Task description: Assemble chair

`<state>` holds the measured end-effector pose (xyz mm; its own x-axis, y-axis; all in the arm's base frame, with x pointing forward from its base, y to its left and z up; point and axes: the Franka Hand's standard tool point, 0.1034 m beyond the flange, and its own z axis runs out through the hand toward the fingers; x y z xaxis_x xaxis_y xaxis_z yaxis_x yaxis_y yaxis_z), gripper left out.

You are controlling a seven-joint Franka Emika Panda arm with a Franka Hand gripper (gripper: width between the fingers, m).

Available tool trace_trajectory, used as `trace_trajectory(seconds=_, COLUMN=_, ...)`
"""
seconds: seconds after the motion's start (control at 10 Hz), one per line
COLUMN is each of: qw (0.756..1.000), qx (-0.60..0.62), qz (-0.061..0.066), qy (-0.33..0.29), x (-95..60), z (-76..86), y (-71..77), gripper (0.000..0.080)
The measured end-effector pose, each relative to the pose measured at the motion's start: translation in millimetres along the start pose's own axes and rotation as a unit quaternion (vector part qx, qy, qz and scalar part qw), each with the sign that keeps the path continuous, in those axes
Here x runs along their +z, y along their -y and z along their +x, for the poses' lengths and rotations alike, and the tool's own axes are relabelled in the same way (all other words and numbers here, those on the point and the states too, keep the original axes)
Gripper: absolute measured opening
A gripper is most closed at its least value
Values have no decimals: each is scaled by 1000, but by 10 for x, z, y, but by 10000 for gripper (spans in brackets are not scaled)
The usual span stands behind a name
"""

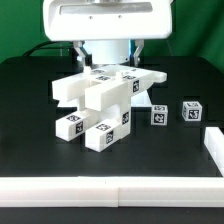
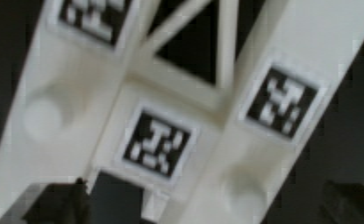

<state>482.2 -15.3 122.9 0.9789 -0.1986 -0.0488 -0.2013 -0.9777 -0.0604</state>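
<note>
— How far along is the chair, would you say?
— Part way. Reading from the left edge of the table (image 1: 25, 150): that side is bare black top. Then, about the middle, there's the cluster of white parts (image 1: 98, 100), long blocks crossed and stacked on one another, with tags on their ends. Some look joined, but I can't tell which joints are properly seated.
— And the gripper?
— The gripper (image 1: 108, 58) hangs over the back of the cluster with its jaws spread wide, and I see nothing held between them. The wrist view shows only a tagged white piece (image 2: 90, 110) close beneath, too blurred to name.
— What's left, then?
— Further right, the nearer cube (image 1: 159, 114) stands just beside the cluster without touching it. The farther cube (image 1: 191, 110) sits near it, towards the right edge. Both are loose on the table, so by my reckoning they are yet to be fitted. A white rail (image 1: 214, 150) runs along that right edge
</note>
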Motion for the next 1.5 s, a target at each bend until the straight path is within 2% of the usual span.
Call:
trace_trajectory(seconds=0.2, qw=1000, qx=-4, qz=6, qy=5, x=45, z=-364, y=54, gripper=649)
trace_trajectory(seconds=0.6, qw=1000, qx=-4, qz=5, qy=7, x=61, z=-346, y=45, gripper=649)
trace_trajectory(seconds=0.7, qw=1000, qx=0, qz=4, qy=5, x=87, z=-414, y=89, gripper=649)
trace_trajectory(seconds=0.8, qw=1000, qx=-18, qz=6, qy=5, x=115, z=-576, y=153, gripper=649)
trace_trajectory(seconds=1.0, qw=997, qx=-71, qz=12, qy=-8, x=149, z=-878, y=157, gripper=649)
trace_trajectory(seconds=1.1, qw=996, qx=-89, qz=11, qy=-12, x=223, z=-993, y=132, gripper=649)
trace_trajectory(seconds=1.3, qw=996, qx=-88, qz=5, qy=-5, x=305, z=-947, y=106, gripper=649)
trace_trajectory(seconds=1.5, qw=995, qx=-95, qz=-2, qy=0, x=405, z=-978, y=66, gripper=649)
